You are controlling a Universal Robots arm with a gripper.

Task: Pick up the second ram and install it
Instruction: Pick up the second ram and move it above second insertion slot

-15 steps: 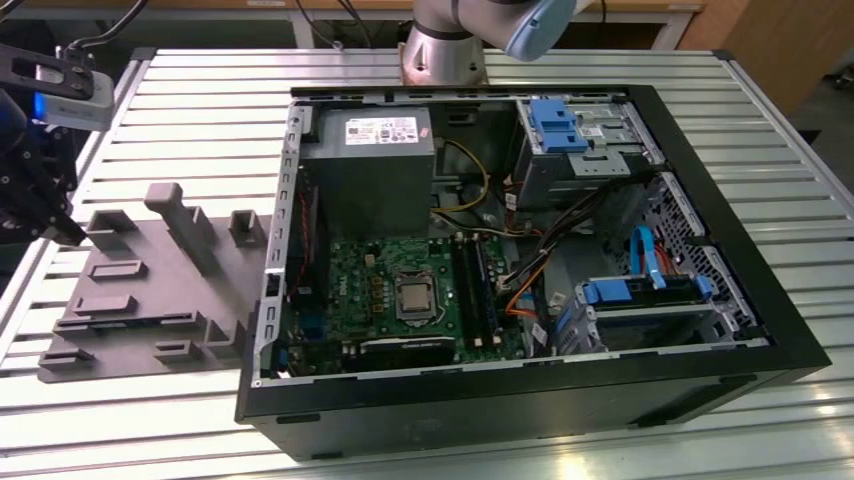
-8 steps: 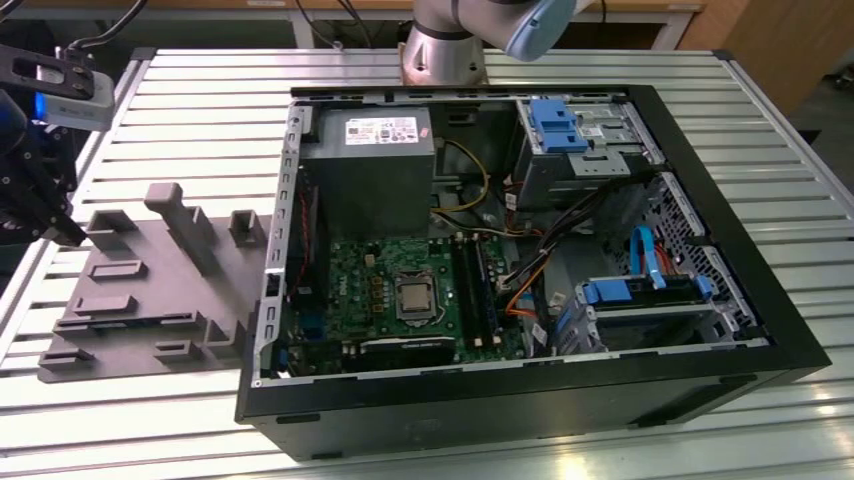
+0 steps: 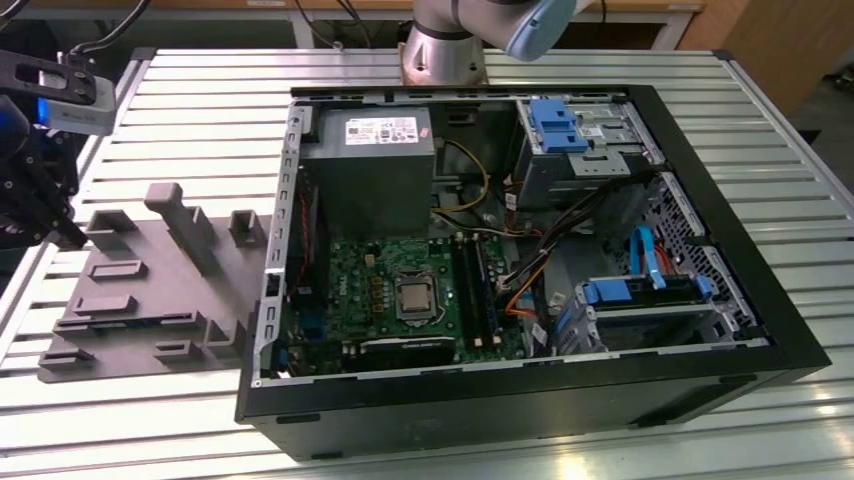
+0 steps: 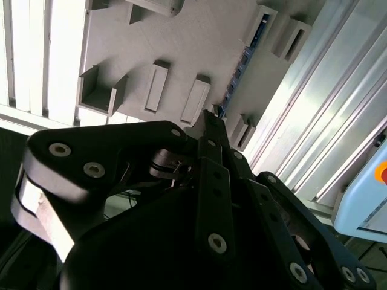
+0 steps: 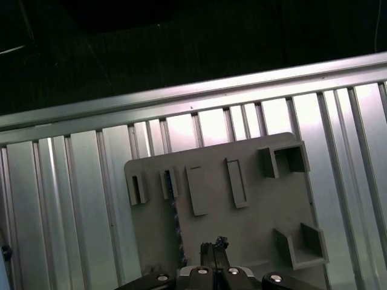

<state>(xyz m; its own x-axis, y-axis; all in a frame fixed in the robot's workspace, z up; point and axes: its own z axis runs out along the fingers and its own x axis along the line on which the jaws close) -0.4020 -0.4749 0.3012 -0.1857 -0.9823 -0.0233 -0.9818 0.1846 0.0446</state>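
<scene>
Here, 2nd ram [image 5: 176,223] in grey tray [image 5: 260,205], pincer [image 5: 214,245] nr.

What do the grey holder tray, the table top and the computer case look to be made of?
Holder tray: matte grey plastic, probably moulded or printed; blocky uniform walls. Table: bare metal, likely aluminium; ribbed slats with glare. Computer case: apparently black-painted sheet metal; thin folded edges.

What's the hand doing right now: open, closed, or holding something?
Hand: closed, holding nothing, by the grey holder tray; the second ram sits in the tray, ungrasped.
</scene>
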